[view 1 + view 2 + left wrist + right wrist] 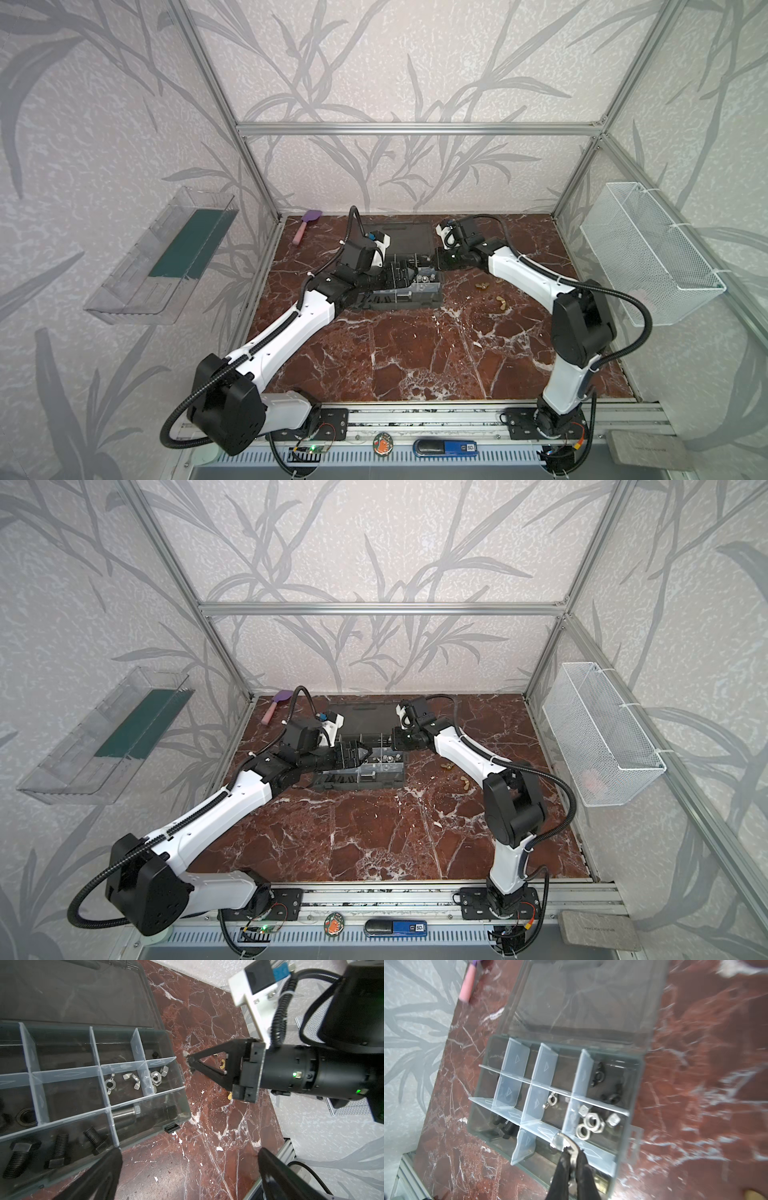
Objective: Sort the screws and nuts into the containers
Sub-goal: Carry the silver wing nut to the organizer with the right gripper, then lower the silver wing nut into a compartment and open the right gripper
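case (415, 306): 9 o'clock side hidden under left gripper (409, 276)
brass pieces (482, 286): 3 o'clock of case, too small to name
silver piece (559, 1142): half hidden in right gripper (572, 1150)

- Walls (415, 62) on three sides carry pale textured wallpaper printed with long grey leaves and stems.
- A silver metal frame (415, 128) runs along the corners and across the back wall.
- The tabletop (415, 353) is glossy red-brown marble with white veins.
- A clear plastic tray (137, 266) with a green base hangs on the left wall.
- A white wire basket (648, 249) hangs on the right wall.
- A slotted metal rail (415, 419) edges the near side of the tabletop.
- The light is soft and even, with faint shadows.
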You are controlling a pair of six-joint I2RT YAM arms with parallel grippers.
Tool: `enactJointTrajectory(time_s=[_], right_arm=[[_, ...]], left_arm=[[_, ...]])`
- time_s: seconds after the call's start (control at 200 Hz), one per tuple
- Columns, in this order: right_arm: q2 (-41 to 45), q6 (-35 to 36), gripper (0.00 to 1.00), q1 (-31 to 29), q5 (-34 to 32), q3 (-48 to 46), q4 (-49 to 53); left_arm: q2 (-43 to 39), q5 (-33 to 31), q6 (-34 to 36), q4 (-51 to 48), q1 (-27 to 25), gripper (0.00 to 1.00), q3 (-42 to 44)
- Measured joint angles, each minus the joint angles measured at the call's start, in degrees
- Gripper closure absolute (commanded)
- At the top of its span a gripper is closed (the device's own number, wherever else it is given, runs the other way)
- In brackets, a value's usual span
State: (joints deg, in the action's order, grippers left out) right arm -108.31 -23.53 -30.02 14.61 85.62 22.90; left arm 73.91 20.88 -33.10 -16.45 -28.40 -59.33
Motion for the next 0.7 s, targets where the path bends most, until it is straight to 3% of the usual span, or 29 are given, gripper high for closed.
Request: enactJointTrajectory(time_s=[0.32,0.7], right_arm=[[-10.62,-2.23,0.99,-5.16,0.46,7.58,-0.31],[-13.38,-2.8,0.79,-5.88,-0.15,10.56,1.84]], left_arm=[[-2.1,0.07,0.15,-1.22,2.16,0.0,1.75],[-2.58,0.57,0.15,-1.81,3.34,0.0,1.75]])
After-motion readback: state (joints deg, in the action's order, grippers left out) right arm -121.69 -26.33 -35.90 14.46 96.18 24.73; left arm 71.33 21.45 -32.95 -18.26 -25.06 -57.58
